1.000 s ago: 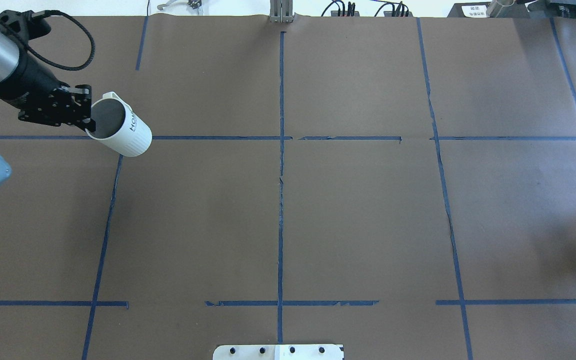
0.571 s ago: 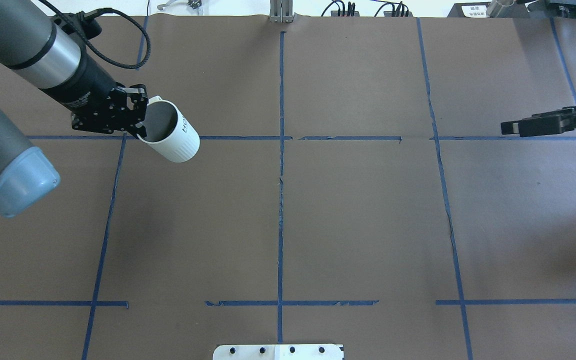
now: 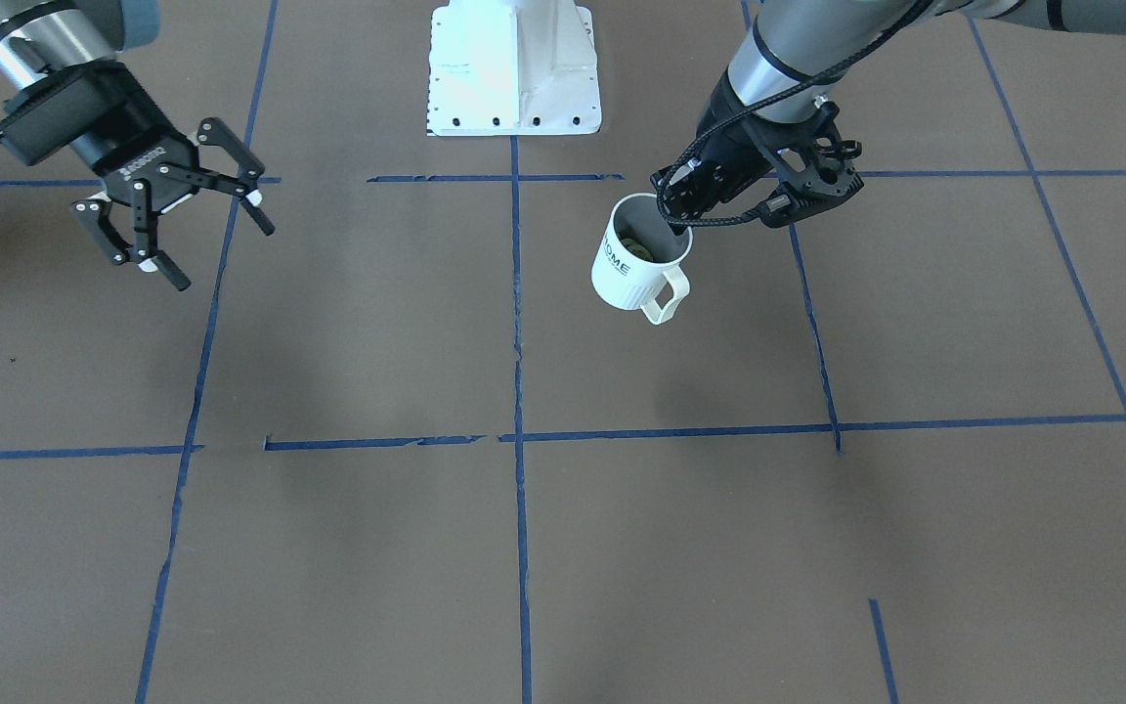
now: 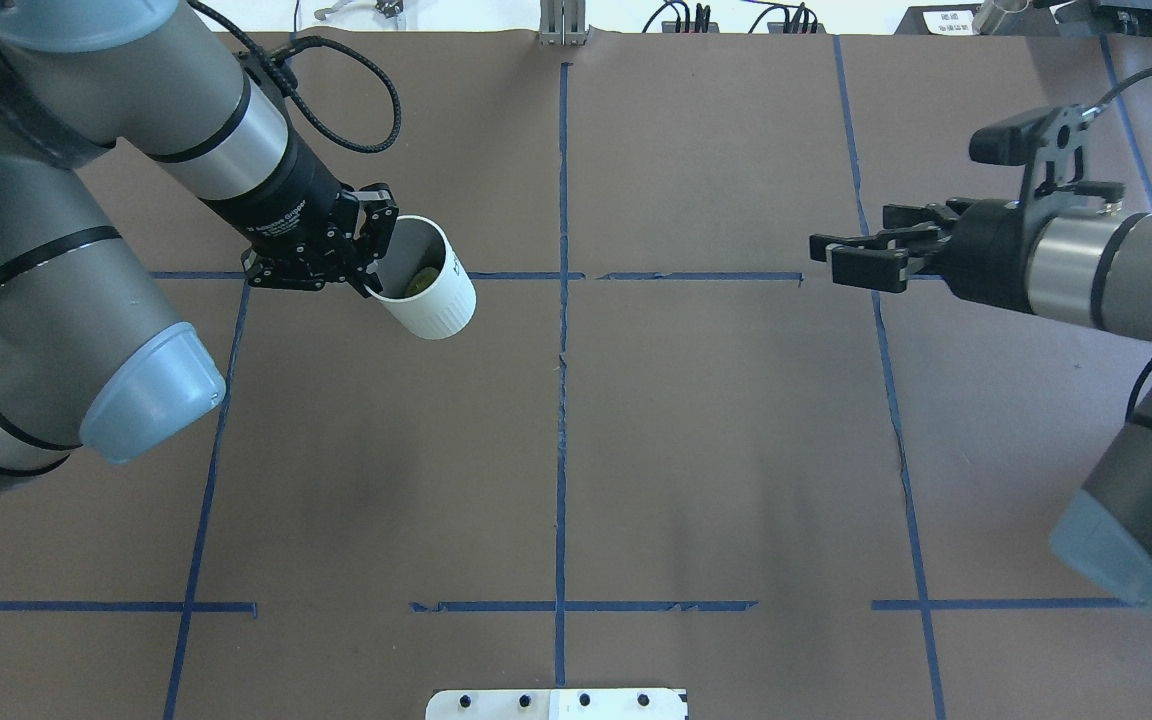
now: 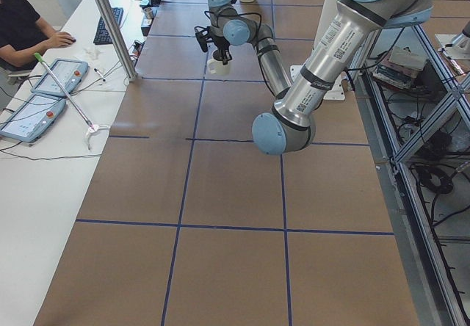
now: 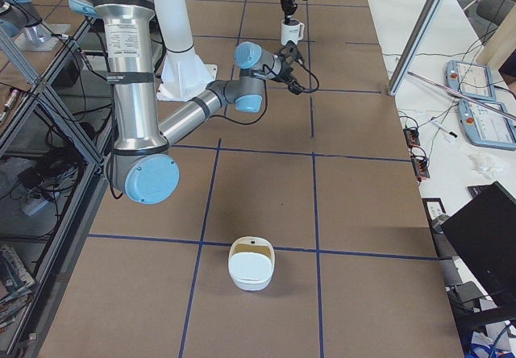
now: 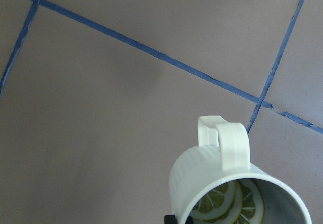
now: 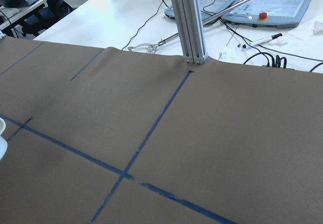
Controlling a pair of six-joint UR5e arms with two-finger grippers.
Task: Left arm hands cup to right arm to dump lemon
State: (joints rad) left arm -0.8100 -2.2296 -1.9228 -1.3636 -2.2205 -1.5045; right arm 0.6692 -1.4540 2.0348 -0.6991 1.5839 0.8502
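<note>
My left gripper (image 4: 374, 262) is shut on the rim of the white "HOME" cup (image 4: 431, 290) and holds it above the table, left of centre. In the front view the left gripper (image 3: 677, 227) pinches the cup (image 3: 633, 264) at its rim, with the handle pointing away from the robot. Yellow-green lemon slices (image 7: 227, 205) lie inside the cup (image 7: 222, 178); they also show in the overhead view (image 4: 423, 277). My right gripper (image 4: 824, 256) is open and empty at the right, fingers pointing toward the cup across a wide gap. Its fingers are spread in the front view (image 3: 221, 256).
The white robot base plate (image 3: 514, 68) sits at the table's near middle edge. A white bowl (image 6: 251, 264) stands on the table's right end. An aluminium post (image 4: 563, 22) stands at the far edge. Blue tape lines cross the brown table.
My left arm has carried the cup rightward toward the centre. My right arm has come in from the right edge, its gripper pointing toward the cup.
</note>
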